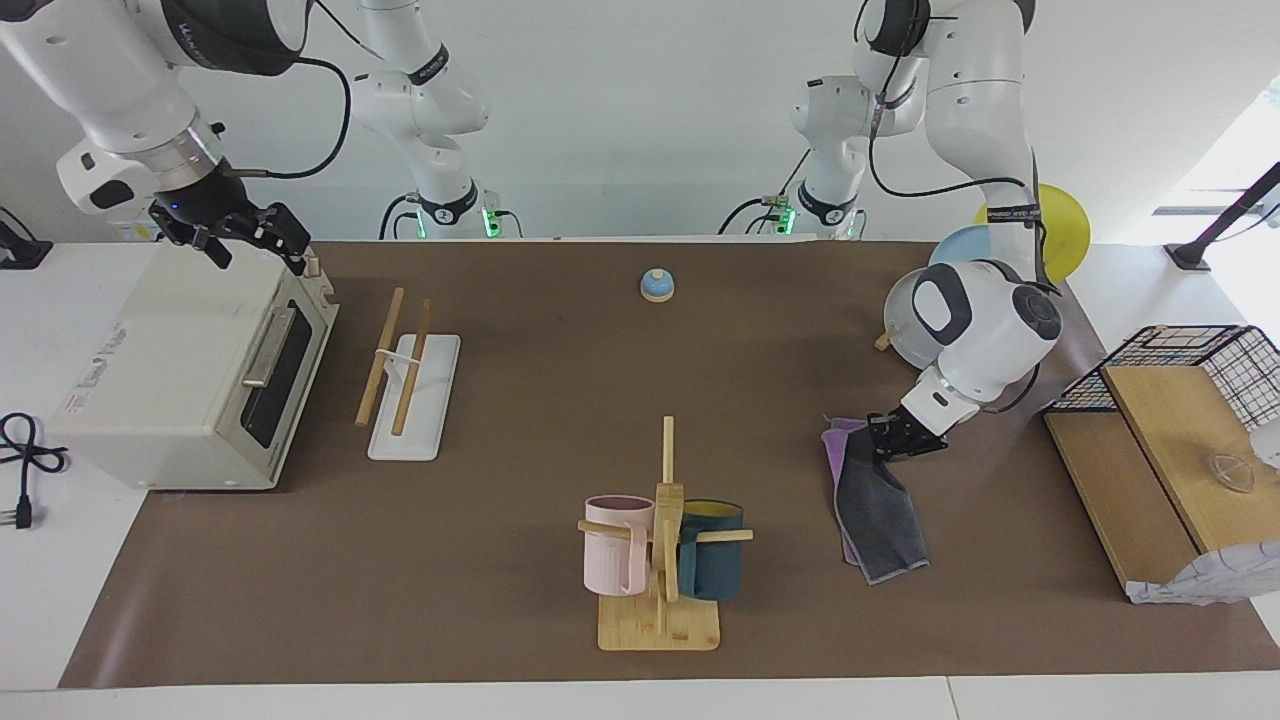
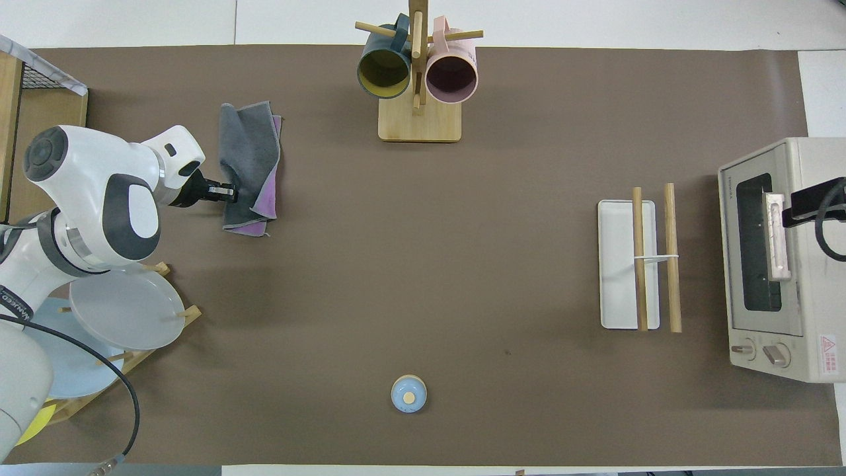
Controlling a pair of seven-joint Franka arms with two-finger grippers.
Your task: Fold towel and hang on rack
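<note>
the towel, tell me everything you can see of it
The towel is a soft cloth, folded into a long strip, dark grey on top with purple showing along one edge. It lies on the brown mat at the left arm's end of the table, beside the mug tree. The left gripper is shut on its end nearer the robots.

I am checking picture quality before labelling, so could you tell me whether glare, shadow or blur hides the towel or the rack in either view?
Facing view: bright window glare at the left arm's end, clear of the towel; the left gripper covers its edge. The rack is evenly lit and sharp. Overhead view: soft shadows only beside the towel and rack; nothing blurred.
</note>
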